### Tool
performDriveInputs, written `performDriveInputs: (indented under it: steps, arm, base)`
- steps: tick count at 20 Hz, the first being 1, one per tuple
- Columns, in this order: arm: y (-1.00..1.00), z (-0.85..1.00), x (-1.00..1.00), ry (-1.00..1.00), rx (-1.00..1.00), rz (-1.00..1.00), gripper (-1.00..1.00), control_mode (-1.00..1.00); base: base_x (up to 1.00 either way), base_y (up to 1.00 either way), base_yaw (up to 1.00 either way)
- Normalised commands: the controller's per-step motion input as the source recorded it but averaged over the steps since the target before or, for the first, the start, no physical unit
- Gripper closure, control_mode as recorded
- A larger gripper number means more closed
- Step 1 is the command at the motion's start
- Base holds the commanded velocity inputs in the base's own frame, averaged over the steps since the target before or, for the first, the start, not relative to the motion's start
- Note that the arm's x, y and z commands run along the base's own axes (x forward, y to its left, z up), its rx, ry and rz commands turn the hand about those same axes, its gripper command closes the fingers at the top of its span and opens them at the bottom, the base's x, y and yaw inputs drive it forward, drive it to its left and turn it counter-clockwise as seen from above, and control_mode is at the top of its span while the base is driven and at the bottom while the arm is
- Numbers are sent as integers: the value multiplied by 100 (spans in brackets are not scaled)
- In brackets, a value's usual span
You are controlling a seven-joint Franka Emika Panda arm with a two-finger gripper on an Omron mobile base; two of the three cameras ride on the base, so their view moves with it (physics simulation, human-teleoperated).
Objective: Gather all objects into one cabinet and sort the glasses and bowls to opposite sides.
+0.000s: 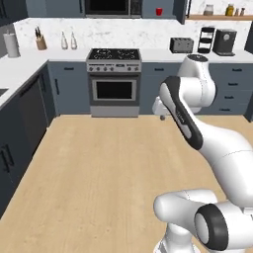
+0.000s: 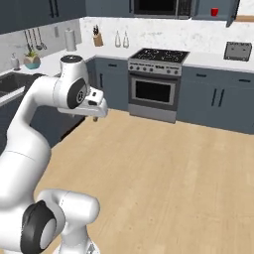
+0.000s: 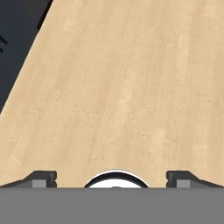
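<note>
The orange and grey-beige cups and the black bowl cannot be made out anywhere. The red cup (image 1: 159, 11) is small and far off: it stands on the shelf of the wall cabinet (image 1: 167, 9) to the right of the microwave (image 1: 106, 7), seen through the opened front. In the right base view the same red cup (image 2: 214, 12) sits high in the cabinet (image 2: 213, 9), whose door (image 2: 232, 12) stands ajar and is cut off by the top edge. Whether anything else shares that shelf is too small to tell.

The gripper (image 3: 111, 177) points down at bare wooden floor (image 3: 122, 87), its two dark fingertips (image 3: 43, 178) spread wide apart at the bottom of the hand view, with nothing between them and touching nothing. In the left base view the hand (image 1: 159, 106) is mostly hidden behind the arm's forearm, in front of the lower drawers right of the stove (image 1: 113, 81). In the right base view the hand (image 2: 94, 105) juts from the wrist above the floor, fingers hard to see.

On the counter, a knife block (image 1: 41, 42) holds knives, and two bottles (image 1: 68, 41) stand beside it. A toaster (image 1: 181, 45) and coffee machine (image 1: 225, 42) stand to the right of the stove. Jars on the open shelf (image 1: 222, 17) at top right are blurred.
</note>
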Motion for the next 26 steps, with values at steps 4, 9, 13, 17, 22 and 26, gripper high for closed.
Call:
performDriveInputs:
  steps: [4, 9, 13, 17, 22, 26]
  arm:
    - [0, 0, 0, 0, 0, 0, -100, 100]
    - [0, 0, 0, 0, 0, 0, -100, 100]
    - [0, 0, 0, 0, 0, 0, -100, 100]
    - [0, 0, 0, 0, 0, 0, -100, 100]
    - [0, 0, 0, 0, 0, 0, -100, 100]
    - [0, 0, 0, 0, 0, 0, -100, 100]
  base:
    - [29, -49, -14]
    - [76, -38, -12]
    - [96, -43, -13]
    - [100, -64, -15]
    - [100, -45, -11]
    - [100, -11, -7]
